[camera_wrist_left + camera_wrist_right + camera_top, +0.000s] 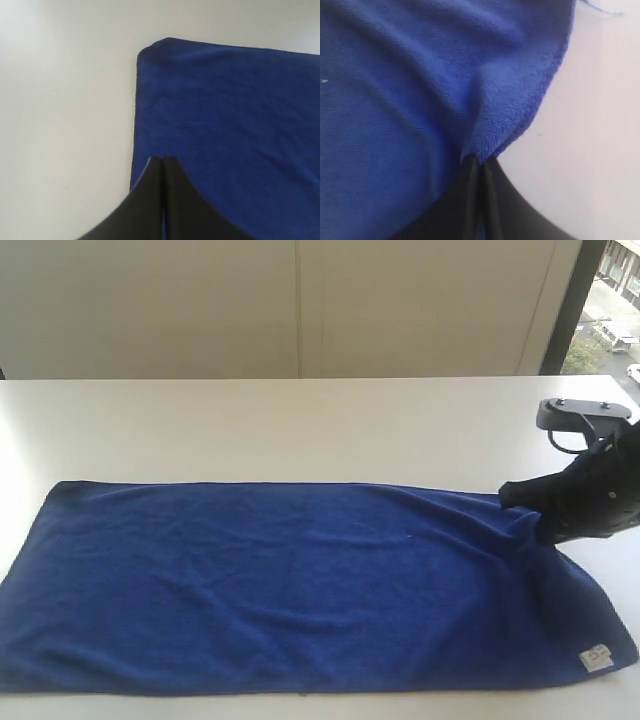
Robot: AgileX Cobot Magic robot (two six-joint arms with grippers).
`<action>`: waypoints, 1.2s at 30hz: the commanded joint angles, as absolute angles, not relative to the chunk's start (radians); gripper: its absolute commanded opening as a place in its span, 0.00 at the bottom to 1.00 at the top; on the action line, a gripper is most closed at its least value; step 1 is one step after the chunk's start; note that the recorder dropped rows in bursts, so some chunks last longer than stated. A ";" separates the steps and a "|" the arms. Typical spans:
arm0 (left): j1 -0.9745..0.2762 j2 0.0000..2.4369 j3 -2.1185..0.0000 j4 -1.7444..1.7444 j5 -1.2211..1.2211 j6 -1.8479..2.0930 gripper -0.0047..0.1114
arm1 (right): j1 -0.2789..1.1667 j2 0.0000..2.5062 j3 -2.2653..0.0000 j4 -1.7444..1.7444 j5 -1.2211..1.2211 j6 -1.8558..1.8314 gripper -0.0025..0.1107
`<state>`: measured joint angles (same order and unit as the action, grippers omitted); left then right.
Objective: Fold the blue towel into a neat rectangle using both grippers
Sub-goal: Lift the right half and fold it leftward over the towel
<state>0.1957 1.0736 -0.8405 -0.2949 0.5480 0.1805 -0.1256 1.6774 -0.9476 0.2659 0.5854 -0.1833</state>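
The blue towel [300,580] lies spread flat along the white table [300,420], with its white tag [597,656] at the near right corner. My right gripper [512,496] is at the towel's far right corner, shut on the edge there. In the right wrist view the blue towel [395,100] puckers into the closed tips of the right gripper [481,161]. My left gripper [163,159] is out of the exterior view. Its jaws are pressed together just inside a side edge of the blue towel [230,125], which lies flat and unpinched there.
A pale wall with panel seams stands behind the table's far edge. A window strip [610,300] shows at the top right. Bare tabletop [65,110] lies beside the towel's left end.
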 commanded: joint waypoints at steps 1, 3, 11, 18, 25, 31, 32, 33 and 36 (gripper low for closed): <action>0.196 1.020 -0.839 -0.301 0.622 0.188 0.04 | -0.065 1.641 -0.976 0.290 0.601 -0.180 0.02; 0.196 1.011 -0.839 -0.292 0.630 0.188 0.04 | -0.026 1.633 -0.996 0.295 0.613 -0.180 0.02; 0.196 1.008 -0.839 -0.284 0.621 0.188 0.04 | 0.124 1.627 -1.087 0.321 0.628 -0.175 0.02; 0.196 1.008 -0.839 -0.284 0.621 0.188 0.04 | 0.240 1.633 -1.186 0.349 0.636 -0.151 0.02; 0.196 1.008 -0.839 -0.284 0.621 0.188 0.04 | 0.369 1.674 -1.283 0.387 0.636 -0.125 0.02; 0.196 1.008 -0.839 -0.284 0.621 0.188 0.04 | 0.476 1.771 -1.388 0.393 0.614 -0.087 0.02; 0.196 1.008 -0.839 -0.284 0.621 0.188 0.04 | 0.502 1.805 -1.428 0.393 0.605 -0.078 0.02; 0.196 1.008 -0.839 -0.284 0.621 0.188 0.04 | 0.514 1.820 -1.453 0.393 0.605 -0.075 0.02; 0.196 1.008 -0.839 -0.284 0.621 0.188 0.04 | 0.559 1.912 -1.565 0.393 0.605 -0.068 0.02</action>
